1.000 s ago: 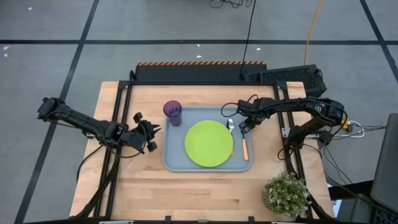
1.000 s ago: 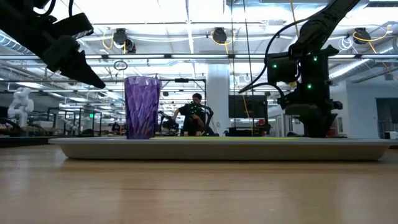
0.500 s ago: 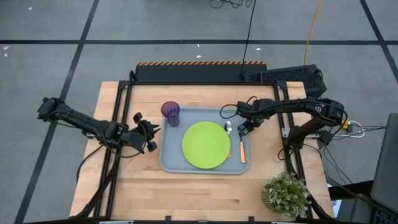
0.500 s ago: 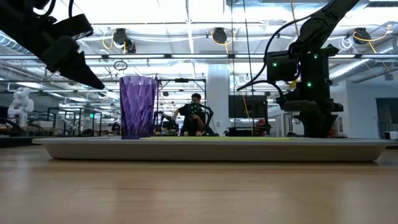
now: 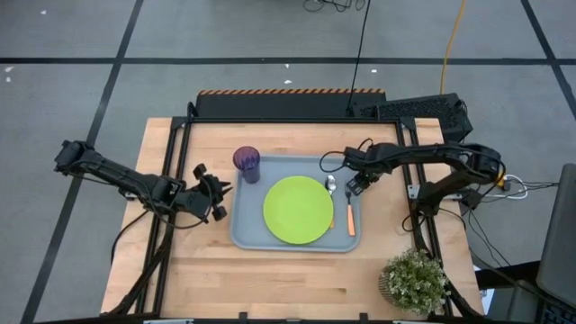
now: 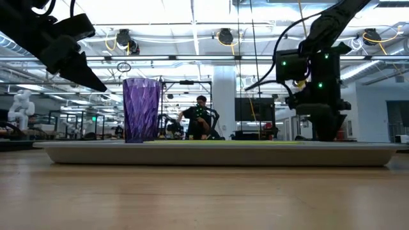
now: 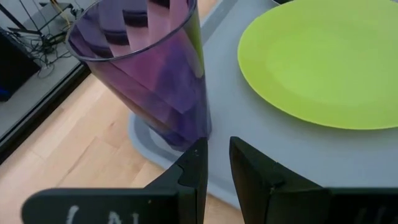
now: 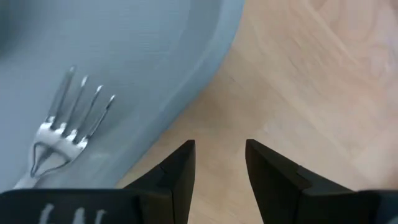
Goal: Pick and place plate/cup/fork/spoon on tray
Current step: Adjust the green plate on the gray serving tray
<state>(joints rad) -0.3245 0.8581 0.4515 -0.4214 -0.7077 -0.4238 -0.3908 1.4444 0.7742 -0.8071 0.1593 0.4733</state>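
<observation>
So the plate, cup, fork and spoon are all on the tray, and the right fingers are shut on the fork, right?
Not quite. All four are on the tray, but the right gripper holds nothing: the right wrist view shows its fingers apart and empty, the fork lying free.

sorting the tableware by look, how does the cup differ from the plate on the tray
The cup is dark translucent purple; the plate is opaque lime green. The cup stands tall and narrow at the tray's corner; the plate lies flat and far wider, near the middle. Both rest on the grey-blue tray.
</observation>
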